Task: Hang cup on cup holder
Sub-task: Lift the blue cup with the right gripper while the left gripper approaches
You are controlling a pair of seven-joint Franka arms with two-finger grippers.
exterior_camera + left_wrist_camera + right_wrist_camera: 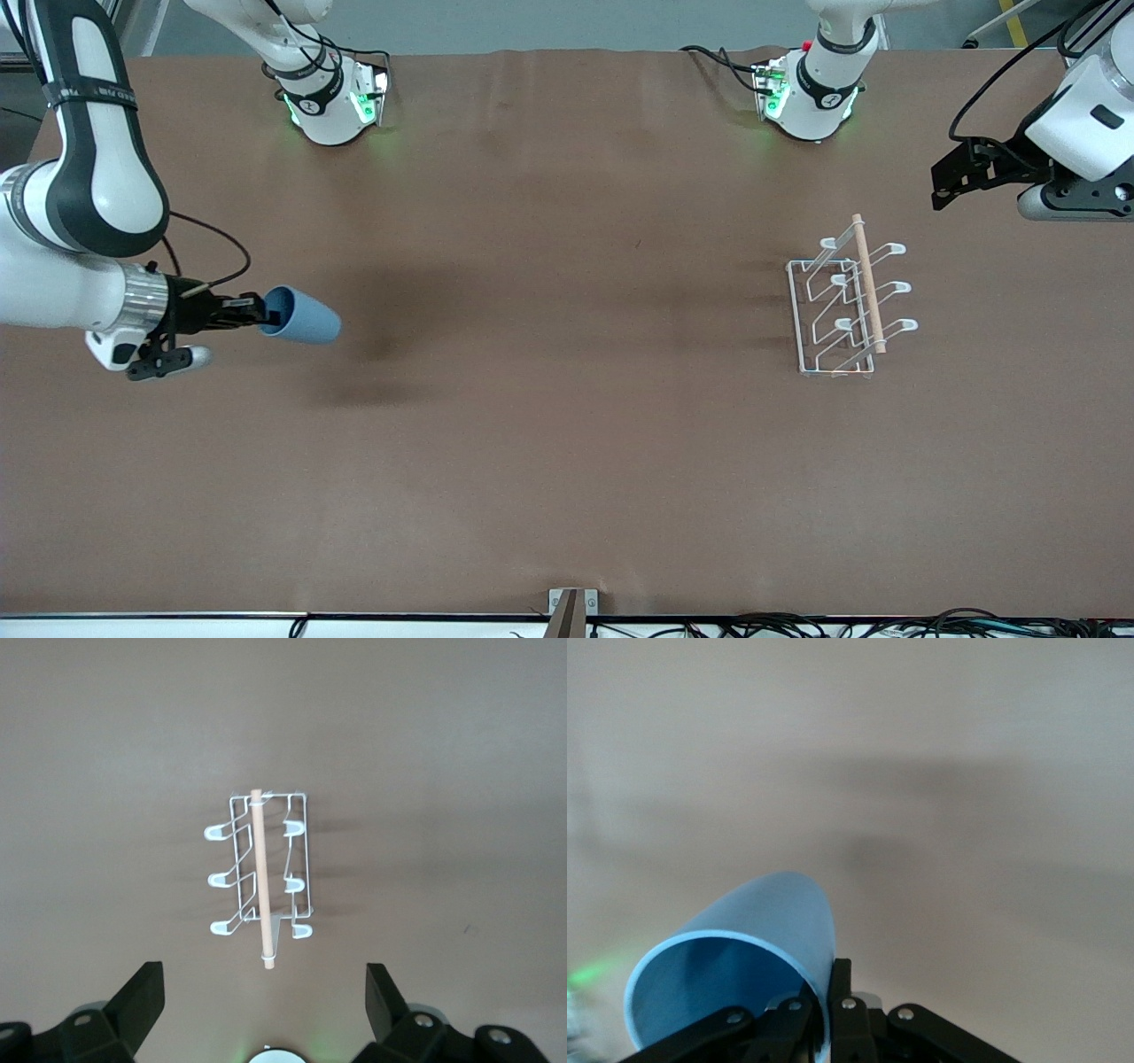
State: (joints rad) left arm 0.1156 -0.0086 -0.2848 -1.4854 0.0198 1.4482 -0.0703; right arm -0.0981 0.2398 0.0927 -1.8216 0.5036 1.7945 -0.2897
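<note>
The light blue cup (pixel 303 316) lies sideways in my right gripper (pixel 262 314), held up over the right arm's end of the table. The gripper is shut on the cup's rim, one finger inside and one outside, as the right wrist view shows on the cup (pixel 757 930) at my right gripper (pixel 826 1005). The white wire cup holder (pixel 846 301) with a wooden rod stands on the table toward the left arm's end. My left gripper (pixel 952 177) hangs open and empty above the table beside the holder. The left wrist view shows the holder (pixel 261 877) past my open left gripper (pixel 264 1010).
The brown table (pixel 567 425) carries only the holder. A small metal bracket (pixel 572 607) sits at the table edge nearest the front camera. Both arm bases stand along the edge farthest from that camera.
</note>
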